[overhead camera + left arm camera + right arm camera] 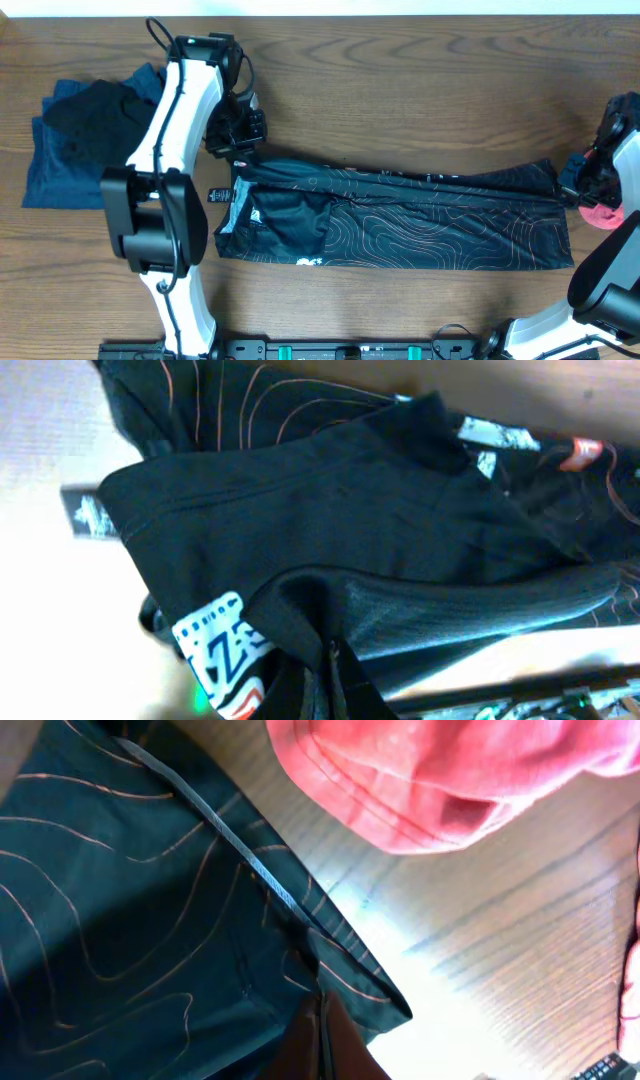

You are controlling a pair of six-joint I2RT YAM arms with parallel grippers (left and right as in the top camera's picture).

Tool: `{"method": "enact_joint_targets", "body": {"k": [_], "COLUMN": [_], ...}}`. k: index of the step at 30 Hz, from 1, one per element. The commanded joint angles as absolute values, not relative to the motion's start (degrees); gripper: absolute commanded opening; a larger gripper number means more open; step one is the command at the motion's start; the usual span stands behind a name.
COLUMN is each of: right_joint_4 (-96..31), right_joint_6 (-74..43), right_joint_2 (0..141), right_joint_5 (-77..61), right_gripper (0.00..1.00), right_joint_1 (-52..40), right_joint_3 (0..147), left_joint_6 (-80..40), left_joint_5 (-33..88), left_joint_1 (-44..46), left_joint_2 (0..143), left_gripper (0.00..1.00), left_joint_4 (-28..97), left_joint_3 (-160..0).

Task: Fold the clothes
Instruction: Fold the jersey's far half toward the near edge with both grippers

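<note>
Lying lengthwise across the middle of the wooden table (400, 90): one black sports shirt (420, 225), folded to a long band, orange contour lines showing, a darker panel at its left end. A small black label (216, 194) sticks out from that end.

Garments counted: three.
- the black shirt, centre.
- a dark blue garment (70, 150), rumpled, at the far left, well apart from the shirt.
- a pink garment (605, 215) at the right edge, just beside the shirt's right end. The right wrist view shows bare wood between its hem and the shirt's corner.

Arms counted: two. From overhead, the left arm (165, 150) crosses the blue garment's right side and hides part of the shirt's left edge. The right arm (610, 270) covers much of the pink garment.

Left gripper (240, 135): at the shirt's upper left corner. In its wrist view the cloth gathers up into a pinch at bottom centre, beside a white printed logo (220, 635). The jaws look drawn together on the fabric, though they are dark against dark cloth.

Right gripper (322, 1040): at the shirt's right edge, below its upper right corner. Its fingers are pressed together with only a thin line between them, and the shirt's edge is caught there.
</note>
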State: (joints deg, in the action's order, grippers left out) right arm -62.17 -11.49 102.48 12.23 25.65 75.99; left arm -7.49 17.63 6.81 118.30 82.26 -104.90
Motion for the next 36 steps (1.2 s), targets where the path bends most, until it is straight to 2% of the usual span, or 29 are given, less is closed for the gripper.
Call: {"method": "enact_joint_targets", "body": {"k": [1,10,33,35,36], "right_joint_4": [-62.7,-64.3,-68.2,-69.4,-69.7], "right_joint_6": [-11.4,-11.3,-11.4,-11.3,-11.3], "right_joint_2": [101.9,101.9,101.9,101.9,101.9], "right_joint_5": [13.0,13.1,15.2,15.2,15.2], "right_gripper": [0.01,0.01,0.01,0.07,0.11], "right_joint_1": [26.0,25.9,27.1,27.1,27.1], "right_joint_3": [76.1,76.1,76.1,76.1,76.1], "left_joint_6": [-7.2,-7.1,-5.7,-5.7,-5.6], "left_joint_5": [16.9,16.8,16.8,16.8,16.8], "left_joint_1": [6.5,8.6,9.8,9.8,9.8], "left_joint_2": [116.1,116.1,116.1,116.1,116.1], "left_gripper": [0.06,0.06,0.06,0.09,0.16], "left_joint_4": [84.6,89.9,87.5,87.7,87.9], "left_joint_3": [-105.1,-101.5,-87.7,-87.6,-87.6]}}
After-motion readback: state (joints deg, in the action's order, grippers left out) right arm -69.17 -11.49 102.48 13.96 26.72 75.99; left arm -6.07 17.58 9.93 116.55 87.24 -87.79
